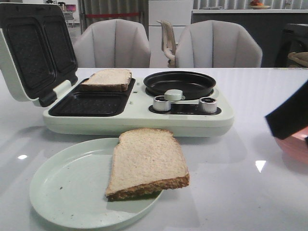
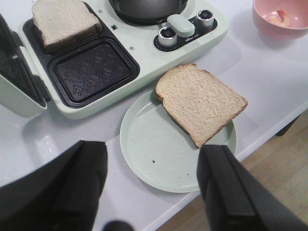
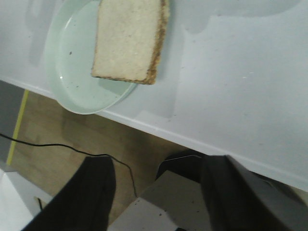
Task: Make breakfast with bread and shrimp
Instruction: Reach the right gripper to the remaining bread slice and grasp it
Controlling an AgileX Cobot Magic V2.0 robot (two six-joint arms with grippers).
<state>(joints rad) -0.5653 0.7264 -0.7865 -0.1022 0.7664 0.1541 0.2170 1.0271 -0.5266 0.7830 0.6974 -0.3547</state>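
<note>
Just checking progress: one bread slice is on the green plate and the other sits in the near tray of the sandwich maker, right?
Not quite. The second bread slice sits in the far tray, not the near one, which is bare in the front view. The other slice does rest on the green plate.

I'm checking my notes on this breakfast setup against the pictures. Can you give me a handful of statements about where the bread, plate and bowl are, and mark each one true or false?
1. One bread slice lies on the far grill tray of the sandwich maker. True.
2. The near grill tray also holds a slice. False: it holds nothing.
3. The other bread slice rests on the pale green plate, overhanging its rim. True.
4. The sandwich maker's lid is closed. False: it stands open.
5. The left gripper is shut on the plate slice. False: its fingers are spread and hold nothing.
6. The pink bowl holds a pink-white piece, likely shrimp. True.
</note>
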